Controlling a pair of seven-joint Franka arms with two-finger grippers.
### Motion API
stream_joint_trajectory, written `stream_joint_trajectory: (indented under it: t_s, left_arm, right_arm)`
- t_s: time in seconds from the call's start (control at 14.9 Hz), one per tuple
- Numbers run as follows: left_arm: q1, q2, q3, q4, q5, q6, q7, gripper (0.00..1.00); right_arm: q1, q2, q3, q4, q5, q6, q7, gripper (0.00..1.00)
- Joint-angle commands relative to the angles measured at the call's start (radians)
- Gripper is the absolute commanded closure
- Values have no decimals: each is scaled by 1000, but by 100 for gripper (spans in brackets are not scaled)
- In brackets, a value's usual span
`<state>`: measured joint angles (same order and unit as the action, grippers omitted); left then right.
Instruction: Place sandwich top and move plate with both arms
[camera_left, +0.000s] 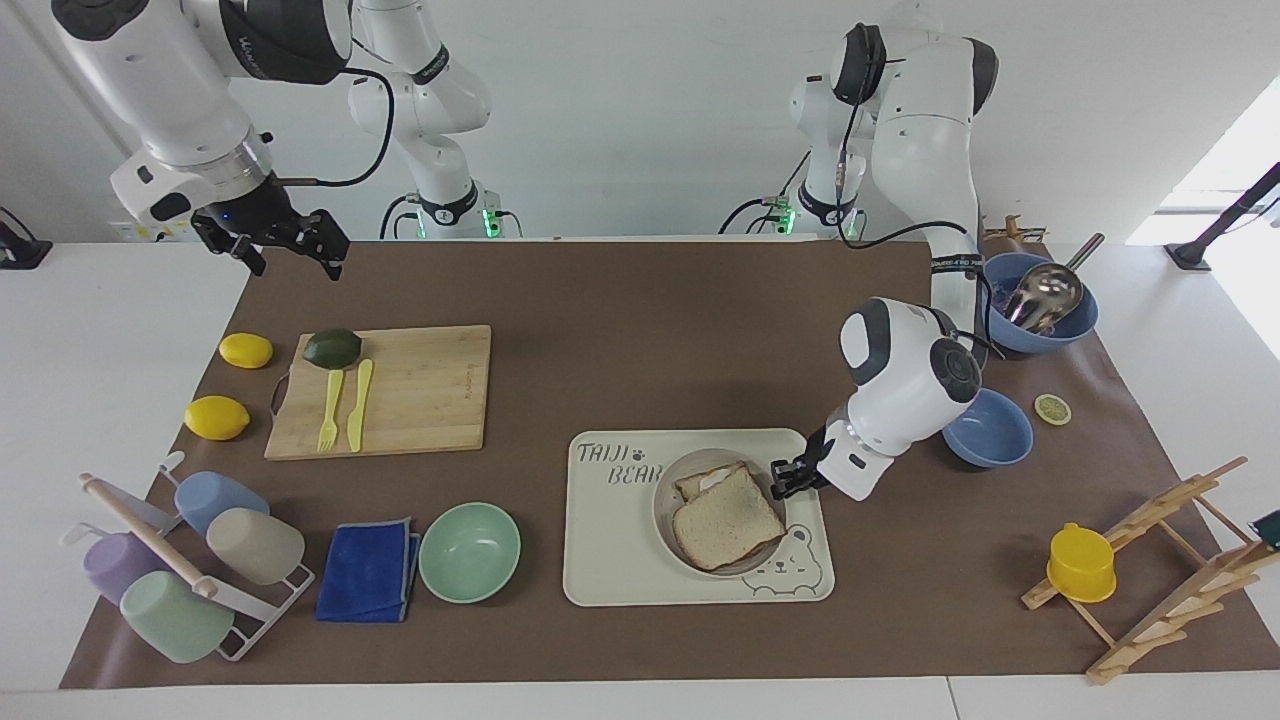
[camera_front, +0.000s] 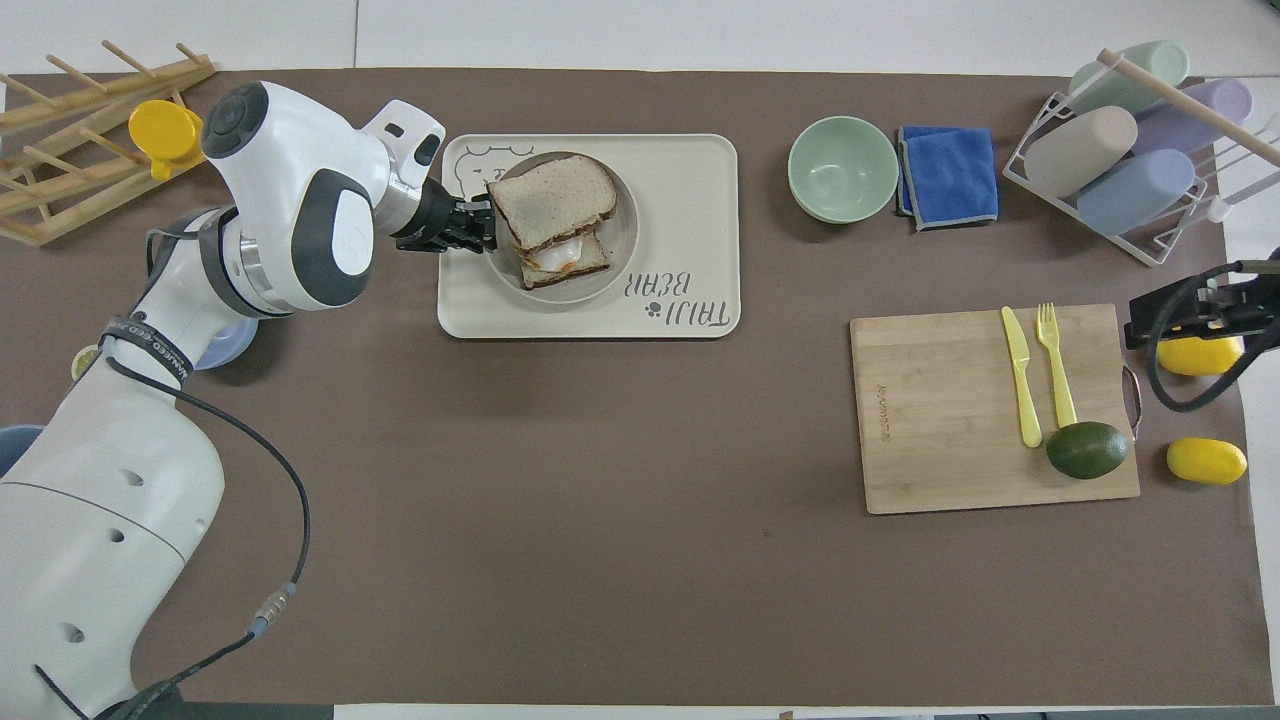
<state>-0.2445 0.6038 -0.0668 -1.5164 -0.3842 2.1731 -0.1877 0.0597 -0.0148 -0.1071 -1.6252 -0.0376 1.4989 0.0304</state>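
- The plate (camera_left: 718, 512) sat on the cream tray (camera_left: 610, 560), carrying the sandwich top (camera_left: 728, 518) laid askew over the egg toast (camera_left: 708, 481).
- The left gripper (camera_left: 783, 478) was at the plate's rim, on the side toward the left arm's end of the table; I could not tell whether it gripped or had let go.
- The right gripper (camera_left: 290, 255) waited with fingers apart, over the table edge near the cutting board (camera_left: 420, 390).
- Judging by this, the plate move was nearly done; next, the left gripper should free the rim and back away without dragging it.

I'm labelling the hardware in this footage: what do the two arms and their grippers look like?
Both arms are glossy white with rounded dark grey joint caps and dark bands with small white lettering. Black cables run along each. The left gripper and right gripper are black two-finger units on white wrists. Green lights glow at both bases.
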Motion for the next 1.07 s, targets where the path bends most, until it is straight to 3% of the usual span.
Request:
stream_joint_trajectory:
  t_s: [0.0,0.2,0.54,0.74,1.0]
  left_arm:
    - [4,-32,7,-7,50,-57,-3,0]
    - [16,-42,13,73,120,-203,-6,0]
    - [22,-241,137,58,154,-307,-61,0]
    - [19,-346,147,56,316,-404,-55,0]
    - [25,-499,150,18,326,-591,-52,0]
  right_arm:
    - [-3,-22,-3,-24,33,3,13,0]
    - [-3,-22,-2,-25,33,3,13,0]
    - [-3,-22,-2,-25,33,3,13,0]
    - [-3,-22,-3,-24,33,3,13,0]
    - [-3,-22,-3,-24,33,3,13,0]
